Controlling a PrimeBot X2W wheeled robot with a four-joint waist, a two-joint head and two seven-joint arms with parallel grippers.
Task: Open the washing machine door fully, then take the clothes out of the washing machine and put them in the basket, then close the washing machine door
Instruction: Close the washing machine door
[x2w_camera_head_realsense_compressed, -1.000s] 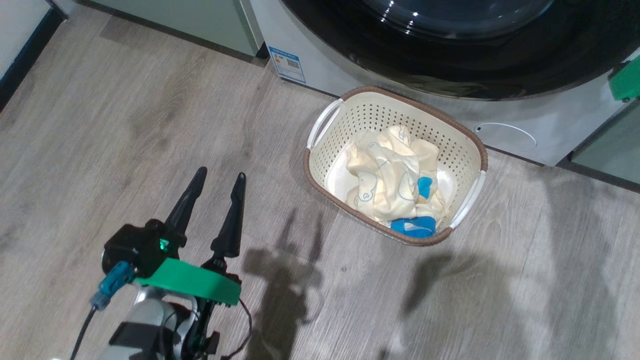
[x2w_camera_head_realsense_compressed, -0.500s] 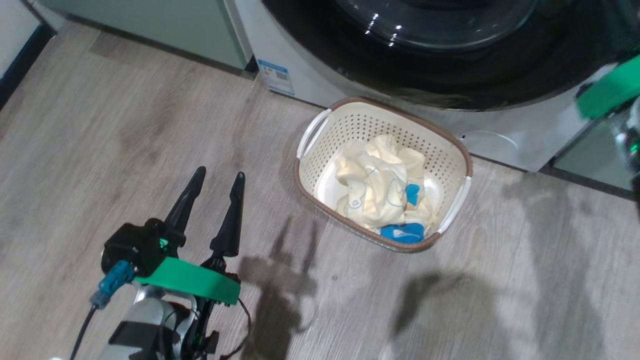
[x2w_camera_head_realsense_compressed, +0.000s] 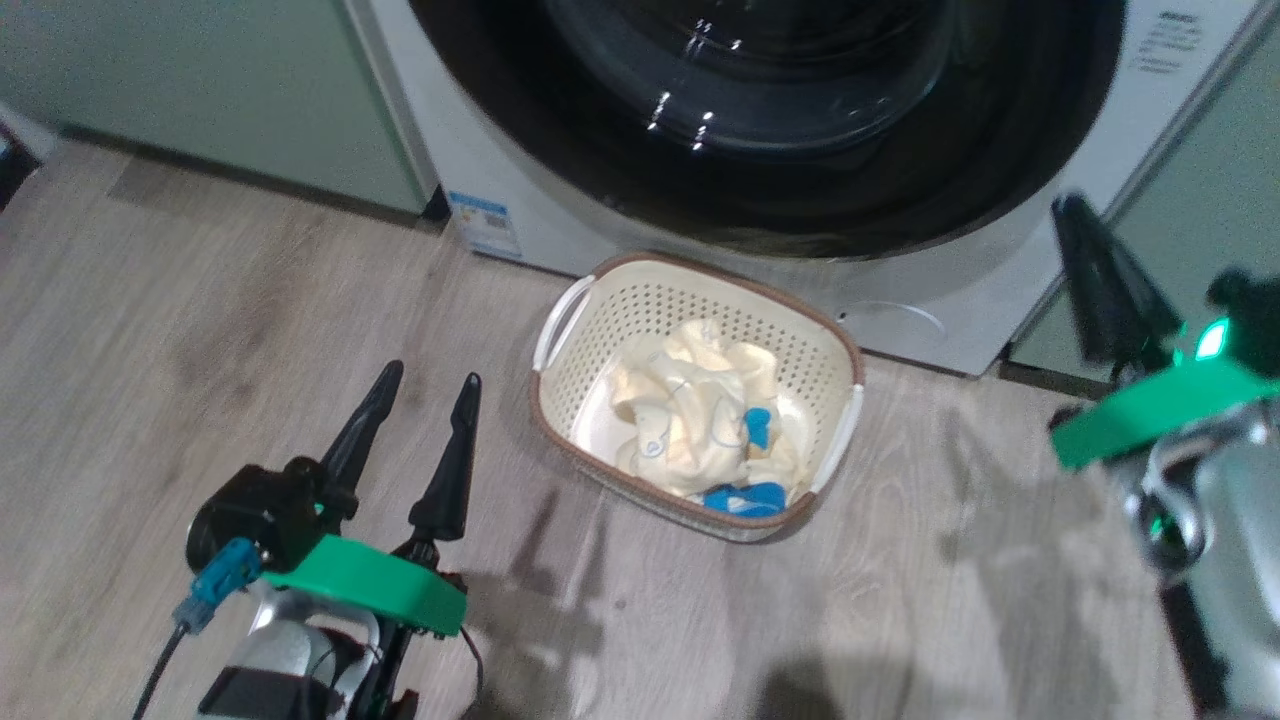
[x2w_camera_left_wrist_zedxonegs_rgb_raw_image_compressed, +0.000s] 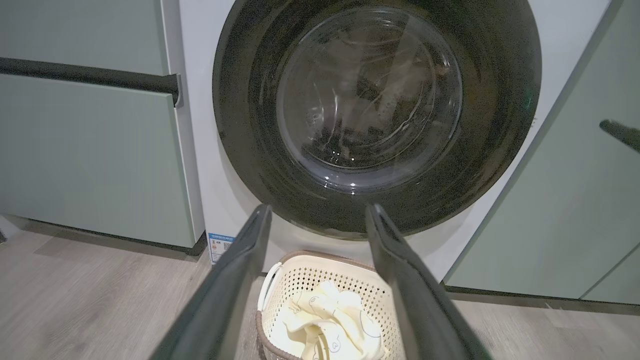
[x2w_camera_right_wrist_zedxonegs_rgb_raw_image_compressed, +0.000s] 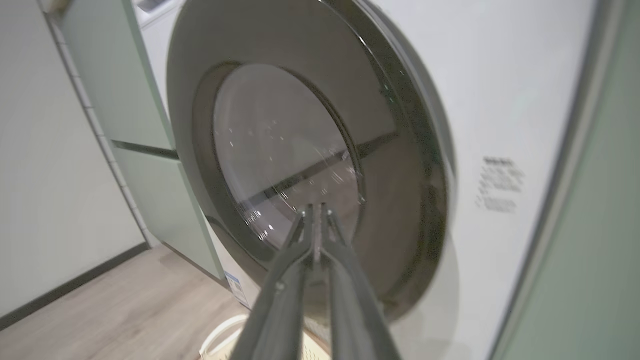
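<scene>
The washing machine door (x2w_camera_head_realsense_compressed: 750, 90), at 12 o'clock, lies shut against the washing machine (x2w_camera_head_realsense_compressed: 970, 310). Just in front of it, at the centre, the basket (x2w_camera_head_realsense_compressed: 640, 300) stands on the wooden floor (x2w_camera_head_realsense_compressed: 200, 300) with the clothes (x2w_camera_head_realsense_compressed: 690, 425) heaped inside. The left claw (x2w_camera_head_realsense_compressed: 432, 375), at 8 o'clock, hovers with its fingers spread and empty, while the right claw (x2w_camera_head_realsense_compressed: 1072, 212), at 3 o'clock before a pale green cabinet (x2w_camera_head_realsense_compressed: 1200, 170), has its fingers pressed together on nothing.
</scene>
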